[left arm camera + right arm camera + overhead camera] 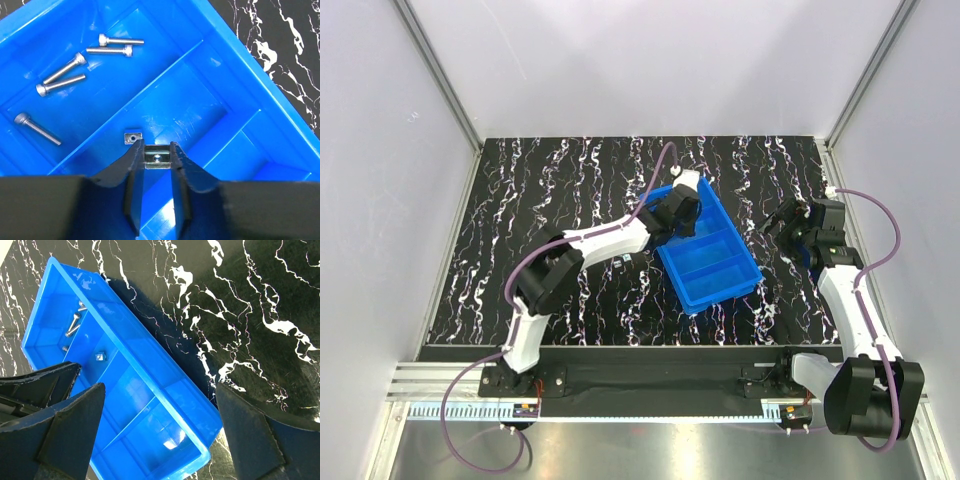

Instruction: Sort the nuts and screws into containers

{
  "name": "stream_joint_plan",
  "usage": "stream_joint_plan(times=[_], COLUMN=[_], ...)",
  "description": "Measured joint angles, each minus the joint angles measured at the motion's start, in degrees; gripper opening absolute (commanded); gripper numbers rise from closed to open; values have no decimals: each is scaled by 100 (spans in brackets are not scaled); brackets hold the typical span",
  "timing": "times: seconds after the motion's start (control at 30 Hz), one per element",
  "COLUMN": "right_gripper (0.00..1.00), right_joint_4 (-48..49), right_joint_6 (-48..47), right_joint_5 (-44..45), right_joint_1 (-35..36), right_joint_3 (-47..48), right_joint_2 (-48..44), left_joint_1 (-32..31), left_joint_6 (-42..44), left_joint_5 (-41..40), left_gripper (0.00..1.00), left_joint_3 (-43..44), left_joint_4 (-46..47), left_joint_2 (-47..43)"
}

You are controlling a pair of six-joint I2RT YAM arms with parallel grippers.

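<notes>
The blue tray [745,278] lies mid-table, also in the left wrist view [250,80] and the right wrist view [150,380]. My left gripper [157,156] is shut on a silver nut [158,156], held over the tray's second compartment. Another nut [132,137] lies on that compartment's floor, also seen in the right wrist view [100,356]. Several screws [65,75] lie in the end compartment, also in the right wrist view [75,322]. My right gripper [160,435] is open and empty, right of the tray. In the top view the left gripper [678,215] is over the tray's far end and the right gripper [785,222] is beside it.
The table is black marble-patterned [570,190] with white walls and aluminium posts [440,75] around it. The tray's two near compartments [720,275] hold nothing I can see.
</notes>
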Motion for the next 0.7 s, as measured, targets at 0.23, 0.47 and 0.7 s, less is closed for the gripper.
stream_joint_plan(times=[0.23,0.47,0.7], right_gripper=[100,100,100], right_joint_4=[-13,-11,31], right_joint_6=[2,0,2], right_joint_5=[4,0,-20], right_joint_1=[0,0,0], right_joint_3=[-2,-2,-46], right_joint_2=[0,0,2], left_joint_1=[-4,-2,129], left_joint_6=[55,-83,-1143], left_joint_5=[37,-400,-1613], left_gripper=[69,71,73], left_joint_3=[-175,-1344,-3016], left_joint_4=[13,-42,-527], left_joint_2=[-304,-2277,-3965])
